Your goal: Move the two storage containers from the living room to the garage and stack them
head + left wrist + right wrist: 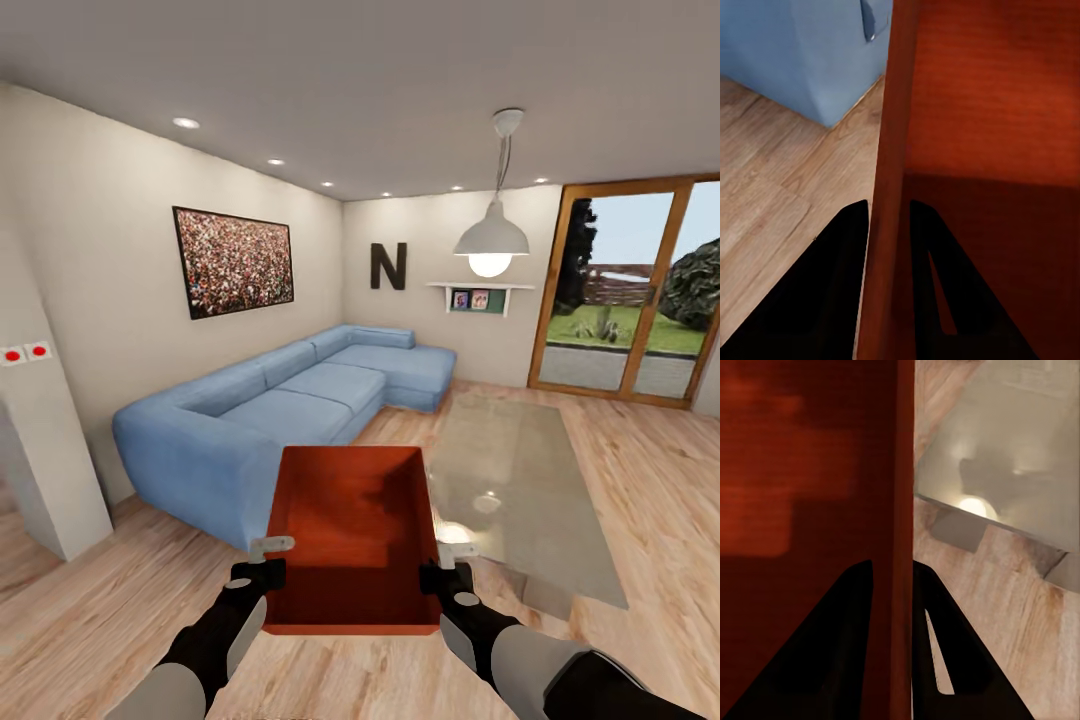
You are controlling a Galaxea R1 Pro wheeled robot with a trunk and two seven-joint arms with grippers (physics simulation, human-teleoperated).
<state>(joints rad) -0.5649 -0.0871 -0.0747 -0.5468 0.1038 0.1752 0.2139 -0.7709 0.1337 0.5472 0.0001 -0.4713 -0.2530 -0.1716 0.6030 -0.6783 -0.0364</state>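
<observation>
An orange-red open-topped storage container (350,530) hangs level in front of me, above the living room's light wood-plank floor (100,620). My left gripper (262,572) is shut on its left wall near the front corner. My right gripper (447,572) is shut on the right wall opposite. In the left wrist view the thin wall (889,150) runs between the two dark fingers of the left gripper (889,214), with the container's inside (990,112) beside it. The right wrist view has the right gripper (894,574) clamped the same way on the container (802,472).
A blue corner sofa (280,400) stands just ahead on the left, its end (810,60) close to the container. A low glass table (520,470) lies ahead on the right. A white wall corner (40,450) juts in at the left. Wood-framed glass doors (640,290) are at the back right.
</observation>
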